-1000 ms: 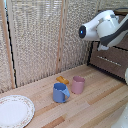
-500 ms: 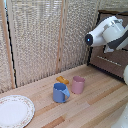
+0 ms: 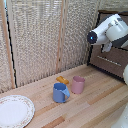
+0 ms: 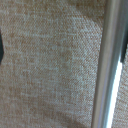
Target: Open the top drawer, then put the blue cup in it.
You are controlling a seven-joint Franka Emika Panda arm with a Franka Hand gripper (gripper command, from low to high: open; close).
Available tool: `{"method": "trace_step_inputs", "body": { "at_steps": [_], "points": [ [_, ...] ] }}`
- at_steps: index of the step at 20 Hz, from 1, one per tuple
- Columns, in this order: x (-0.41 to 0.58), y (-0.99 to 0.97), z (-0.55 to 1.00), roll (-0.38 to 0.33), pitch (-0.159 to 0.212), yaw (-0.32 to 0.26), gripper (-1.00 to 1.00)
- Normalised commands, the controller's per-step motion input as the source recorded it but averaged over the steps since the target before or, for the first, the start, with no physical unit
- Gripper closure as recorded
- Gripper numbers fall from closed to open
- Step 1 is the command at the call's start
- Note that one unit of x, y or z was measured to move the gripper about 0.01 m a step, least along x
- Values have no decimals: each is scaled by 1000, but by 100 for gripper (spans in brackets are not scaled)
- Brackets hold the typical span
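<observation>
The arm is near the drawer (image 3: pixel 111 59) at the desk's (image 3: pixel 95 107) far edge, gripper open, so opening comes next; the blue cup (image 3: pixel 60 93) waits mid-desk beside the pink cup (image 3: pixel 78 84).

No text, label, brand or number can be read anywhere.
</observation>
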Motion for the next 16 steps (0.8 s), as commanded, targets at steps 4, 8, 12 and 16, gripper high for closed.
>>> {"method": "trace_step_inputs", "body": {
  "at_steps": [4, 8, 12, 16],
  "points": [
    [54, -108, 2, 51, 24, 14, 100],
    [144, -166, 29, 83, 77, 41, 100],
    [23, 6, -14, 4, 6, 40, 100],
    [-2, 136, -31, 24, 4, 165, 100]
  ]
}}
